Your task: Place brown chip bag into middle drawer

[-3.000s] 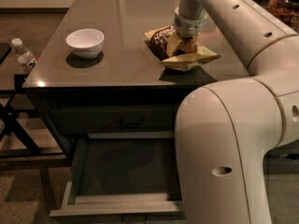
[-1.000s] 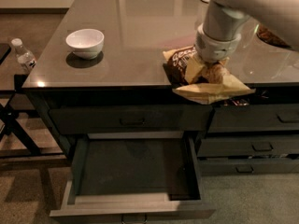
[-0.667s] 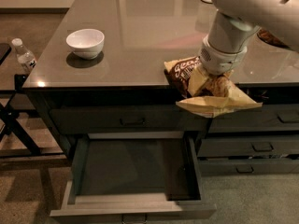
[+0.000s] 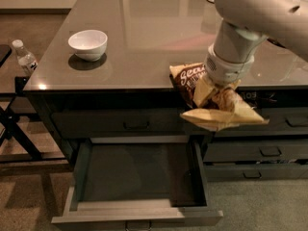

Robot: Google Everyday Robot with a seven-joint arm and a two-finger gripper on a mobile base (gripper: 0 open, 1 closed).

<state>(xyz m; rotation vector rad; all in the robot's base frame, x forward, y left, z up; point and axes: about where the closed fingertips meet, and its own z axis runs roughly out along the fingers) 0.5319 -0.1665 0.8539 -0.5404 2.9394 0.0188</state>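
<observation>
The brown chip bag hangs crumpled in the air past the counter's front edge, brown top with white script to the left, tan-yellow part spread out below. My gripper is shut on the bag from above, its white wrist rising to the upper right. The middle drawer stands pulled out below and to the left of the bag, its flat dark bottom bare. The bag is above the drawer's right rear corner, well clear of it.
A white bowl sits on the glossy grey counter at the left. A clear water bottle stands on a dark folding stand at the far left. Narrower shut drawers fill the right side. Carpet lies below.
The gripper has carried the bag from the countertop forward over its front edge, toward the open drawer. The bowl and the drawer have not moved.
</observation>
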